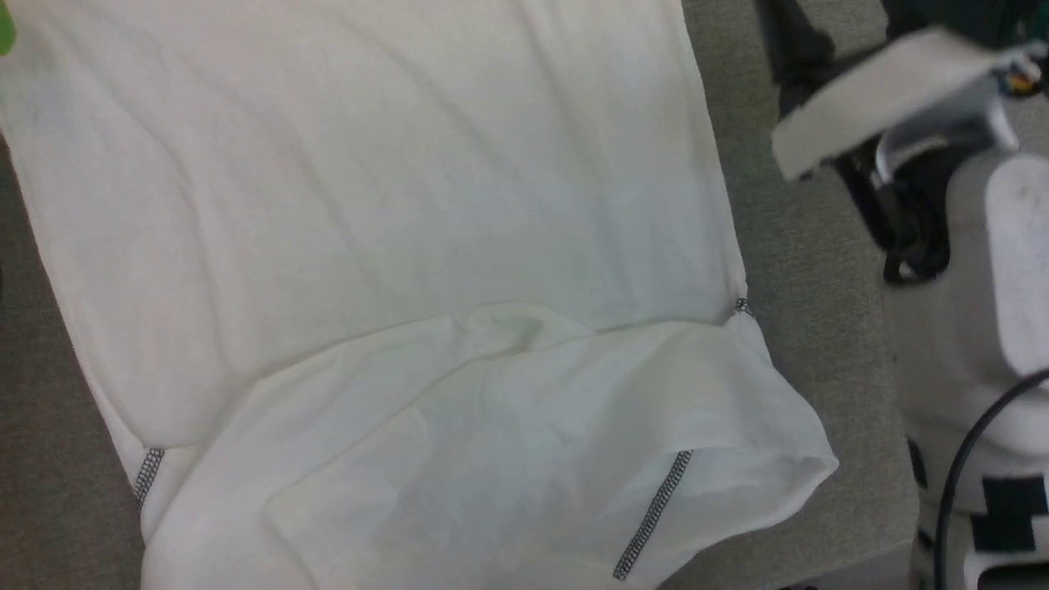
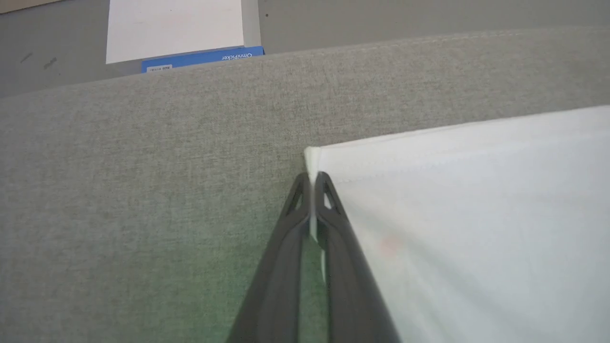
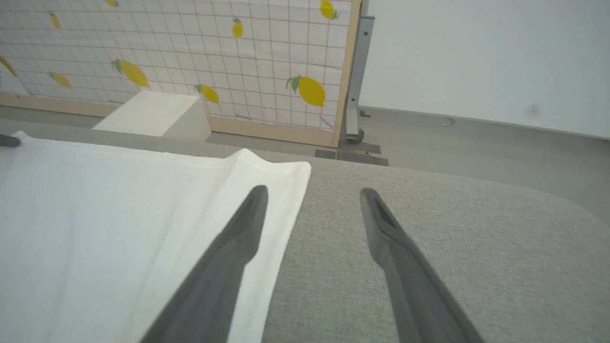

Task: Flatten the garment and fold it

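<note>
Grey fabric-covered counter [image 1: 811,270]. The garment [image 1: 369,205] lies spread across it, body mostly flat, near part folded over on itself and rumpled. Left tool [image 2: 312,178]: fingers closed together, pinching a corner of the garment. Right tool [image 3: 313,192]: fingers wide apart, gripping nothing, one over the garment's edge, the other over bare counter.

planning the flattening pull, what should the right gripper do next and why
Probably lower slightly and shut the right gripper on the garment edge: it is open astride that edge near a corner, while the left gripper is shut on a corner.
</note>
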Tool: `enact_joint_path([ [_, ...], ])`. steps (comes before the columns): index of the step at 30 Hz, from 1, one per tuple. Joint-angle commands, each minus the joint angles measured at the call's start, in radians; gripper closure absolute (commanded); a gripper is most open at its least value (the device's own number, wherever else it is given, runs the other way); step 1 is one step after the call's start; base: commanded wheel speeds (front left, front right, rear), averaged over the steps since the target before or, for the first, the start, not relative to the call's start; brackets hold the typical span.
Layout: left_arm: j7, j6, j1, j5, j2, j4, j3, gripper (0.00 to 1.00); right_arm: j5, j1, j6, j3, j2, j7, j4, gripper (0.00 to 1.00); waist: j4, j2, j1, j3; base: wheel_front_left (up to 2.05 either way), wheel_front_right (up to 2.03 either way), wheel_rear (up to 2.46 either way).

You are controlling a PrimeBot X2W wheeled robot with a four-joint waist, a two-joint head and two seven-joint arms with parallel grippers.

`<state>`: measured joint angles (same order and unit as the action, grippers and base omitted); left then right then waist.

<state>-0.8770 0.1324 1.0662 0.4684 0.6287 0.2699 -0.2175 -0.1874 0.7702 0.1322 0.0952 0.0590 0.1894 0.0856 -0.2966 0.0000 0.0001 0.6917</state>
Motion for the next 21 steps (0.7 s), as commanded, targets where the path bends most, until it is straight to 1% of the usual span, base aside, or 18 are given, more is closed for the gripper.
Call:
enact_joint_path([
  [1,0.013,-0.005,-0.005,0.01,-0.01,-0.001,0.0,1.0,-0.005,0.068,-0.002,-0.007,0.0,0.058,0.055,0.0,0.016,0.0,-0.0001,0.007,0.0,0.0,0.0],
  [6,0.042,-0.029,0.027,0.025,-0.057,-0.003,-0.025,1.0,0.021,0.311,-0.002,-0.029,0.003,0.22,0.289,0.0,0.079,0.0,-0.0001,0.026,0.0,0.0,0.0],
  [11,0.081,-0.065,0.066,0.032,-0.106,-0.006,-0.058,1.0,0.078,0.467,-0.002,-0.104,0.001,0.335,0.494,0.0,0.142,0.0,-0.0001,0.05,0.0,0.0,0.0],
  [15,0.111,-0.092,0.093,0.033,-0.14,-0.004,-0.086,1.0,0.123,0.542,-0.002,-0.166,-0.001,0.397,0.593,0.0,0.191,0.0,-0.0001,0.067,0.0,0.0,0.0],
  [20,0.132,-0.119,0.119,0.036,-0.163,-0.006,-0.109,1.0,0.194,0.591,-0.002,-0.219,-0.002,0.492,0.672,0.0,0.227,0.0,-0.0001,0.088,0.0,0.0,0.0],
  [21,0.138,-0.123,0.123,0.035,-0.166,-0.007,-0.113,1.0,0.212,0.598,-0.002,-0.228,-0.003,0.517,0.684,0.1,0.232,0.0,-0.0001,0.091,0.0,0.0,0.0],
])
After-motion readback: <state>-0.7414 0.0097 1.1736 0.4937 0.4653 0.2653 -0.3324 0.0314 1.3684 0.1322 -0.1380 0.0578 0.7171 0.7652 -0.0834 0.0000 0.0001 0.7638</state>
